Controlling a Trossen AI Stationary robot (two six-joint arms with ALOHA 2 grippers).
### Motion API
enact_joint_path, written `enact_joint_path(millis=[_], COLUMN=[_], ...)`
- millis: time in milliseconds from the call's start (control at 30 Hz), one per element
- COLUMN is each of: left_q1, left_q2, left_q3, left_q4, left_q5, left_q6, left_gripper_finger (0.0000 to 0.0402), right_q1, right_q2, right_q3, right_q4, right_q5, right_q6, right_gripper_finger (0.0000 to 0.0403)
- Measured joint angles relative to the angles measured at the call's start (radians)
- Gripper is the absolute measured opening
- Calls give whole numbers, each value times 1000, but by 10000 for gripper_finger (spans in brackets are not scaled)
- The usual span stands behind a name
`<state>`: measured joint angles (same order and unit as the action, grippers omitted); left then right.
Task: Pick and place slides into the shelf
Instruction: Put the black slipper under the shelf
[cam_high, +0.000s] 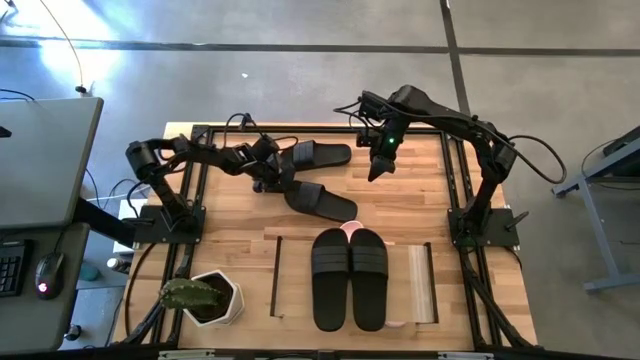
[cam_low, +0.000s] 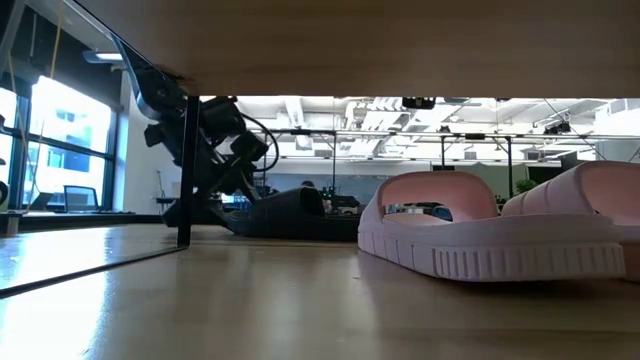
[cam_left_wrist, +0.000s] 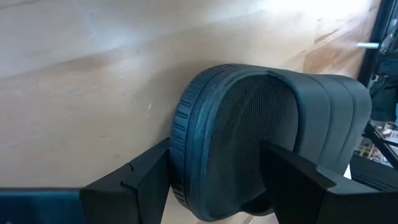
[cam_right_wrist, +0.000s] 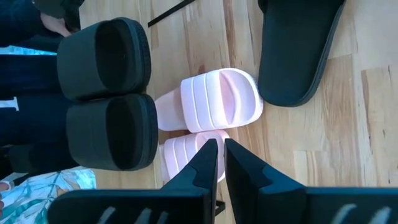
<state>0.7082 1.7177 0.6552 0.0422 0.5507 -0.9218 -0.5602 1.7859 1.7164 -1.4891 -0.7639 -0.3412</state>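
Observation:
My left gripper (cam_high: 272, 178) is part open around a black slide (cam_high: 318, 198) at the table's middle; the left wrist view (cam_left_wrist: 214, 151) shows that slide's heel end between the fingers. A second black slide (cam_high: 322, 154) lies flat beside it, toward the far edge. My right gripper (cam_high: 378, 170) hangs shut and empty above the table right of these slides. The light-wood shelf (cam_high: 420, 285) stands near the front edge. A black pair (cam_high: 350, 280) lies on its top panel. The pink-and-white pair (cam_low: 490, 230) rests on the table under it, soles down. My left gripper has the black slide's heel end (cam_left_wrist: 205, 134) between its two fingers, coming down at a slant from the table's left. One finger (cam_left_wrist: 289, 177) is over the footbed, the other (cam_left_wrist: 146, 183) beside the ribbed sole rim. The slide lies flat on the table.
A white hexagonal pot with a cactus (cam_high: 212, 300) stands at the front left corner. Black frame rails (cam_high: 460, 170) run along the table's sides. Bare wood lies between the shelf and the loose slides.

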Motion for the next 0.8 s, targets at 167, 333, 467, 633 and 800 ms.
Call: enact_joint_path(millis=[167, 333, 467, 633, 800], left_q1=[0, -1, -1, -3, -2], left_q2=[3, 5, 7, 8, 6], left_q3=[-2, -3, -4, -5, -5], left_q4=[23, 23, 22, 20, 22], left_q5=[4, 2, -6, -16, -10], left_q6=[-4, -3, -3, 4, 6], left_gripper_finger=[220, 209, 157, 57, 29], right_q1=[0, 0, 0, 0, 0], right_q2=[0, 0, 0, 0, 0], right_q3=[0, 0, 0, 0, 0], right_q4=[1, 5, 5, 6, 8], right_q5=[-1, -3, -3, -3, -3], right_q6=[0, 0, 0, -1, -8], right_gripper_finger=[21, 21, 21, 21, 21])
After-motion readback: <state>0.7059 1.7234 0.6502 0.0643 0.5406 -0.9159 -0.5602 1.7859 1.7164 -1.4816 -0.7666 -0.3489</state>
